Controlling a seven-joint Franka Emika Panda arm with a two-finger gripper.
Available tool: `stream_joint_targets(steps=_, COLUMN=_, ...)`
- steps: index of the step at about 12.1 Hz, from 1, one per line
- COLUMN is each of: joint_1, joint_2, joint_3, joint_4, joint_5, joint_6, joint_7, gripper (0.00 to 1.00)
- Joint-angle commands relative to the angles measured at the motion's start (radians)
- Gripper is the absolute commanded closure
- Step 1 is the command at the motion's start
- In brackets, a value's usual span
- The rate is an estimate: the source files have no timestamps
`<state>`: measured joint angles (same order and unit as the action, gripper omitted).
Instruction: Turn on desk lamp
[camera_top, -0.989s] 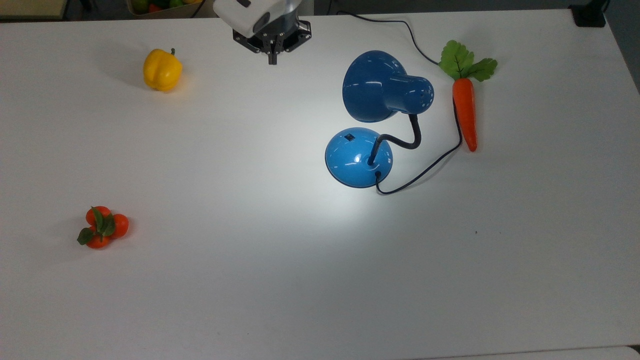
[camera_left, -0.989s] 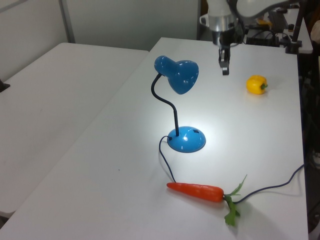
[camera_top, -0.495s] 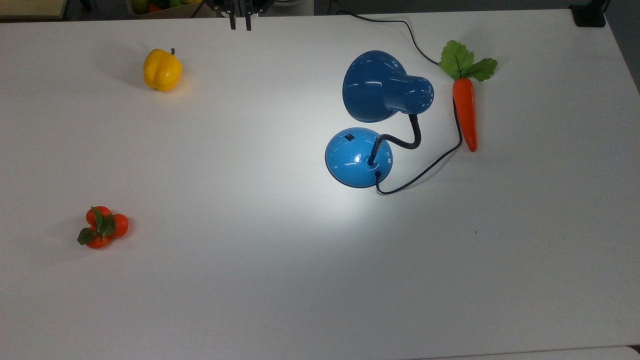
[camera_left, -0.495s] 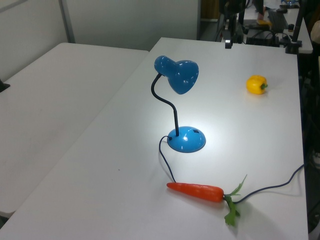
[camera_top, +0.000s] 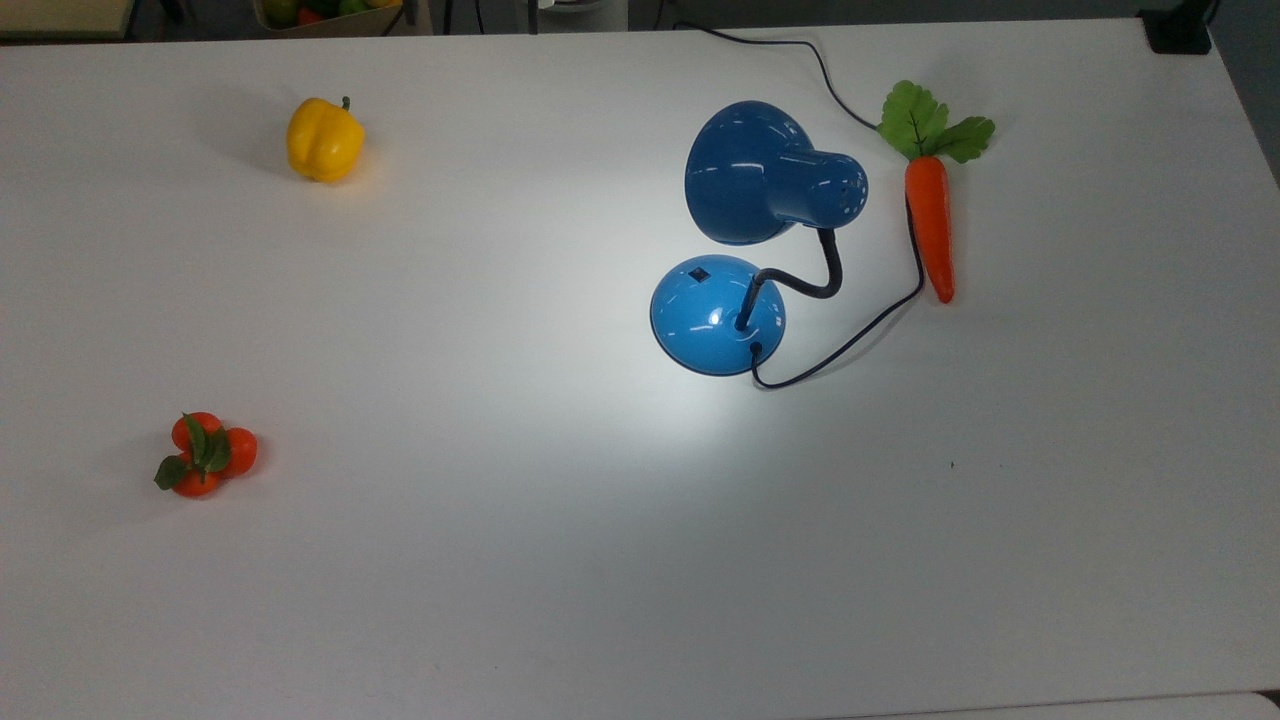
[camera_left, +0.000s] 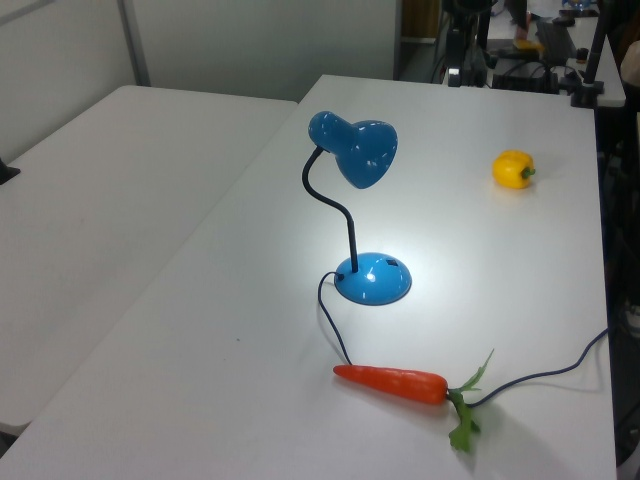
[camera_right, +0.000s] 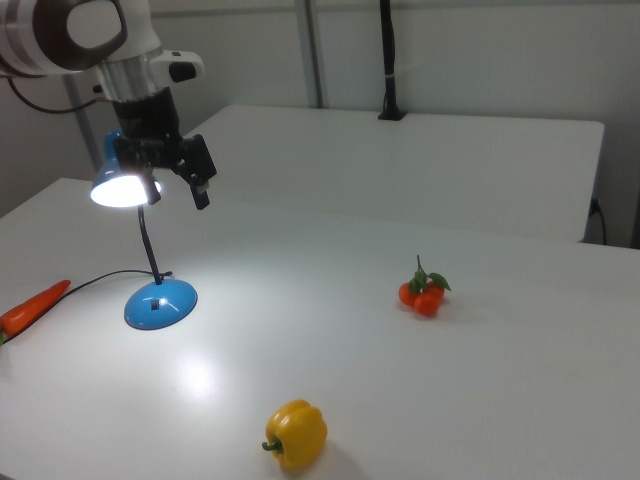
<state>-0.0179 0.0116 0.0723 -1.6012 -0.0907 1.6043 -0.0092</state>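
Note:
The glossy blue desk lamp stands right of the table's middle in the top view, its dome shade (camera_top: 760, 170) hanging over the round base (camera_top: 718, 315). A small black switch (camera_top: 699, 272) sits on the base, and a black bendy neck (camera_top: 815, 280) joins base and shade. The lamp is lit: the shade's mouth (camera_right: 122, 190) glows and a bright pool lies on the table. My gripper (camera_right: 177, 195) hangs open and holds nothing. It is high beside the shade in the right view and past the table's far edge in the left view (camera_left: 454, 78).
A yellow bell pepper (camera_top: 325, 140), a cluster of small orange fruits (camera_top: 205, 455) and a toy carrot (camera_top: 930, 225) lie on the white table (camera_top: 500, 560). The lamp's black cord (camera_top: 850, 340) loops past the carrot. A second table (camera_left: 110, 200) stands alongside.
My gripper has pulled back from above the table and left the top view across its upper edge. Its fingers have gone from together to apart. The lamp stayed lit.

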Motion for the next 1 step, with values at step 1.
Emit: stream_joint_targets(steps=1, joint_1=-0.002, joint_2=-0.013, joint_3=0.0, joint_4=0.001, joint_5=-0.011, joint_6=-0.038, joint_7=0.021, gripper=0.0)
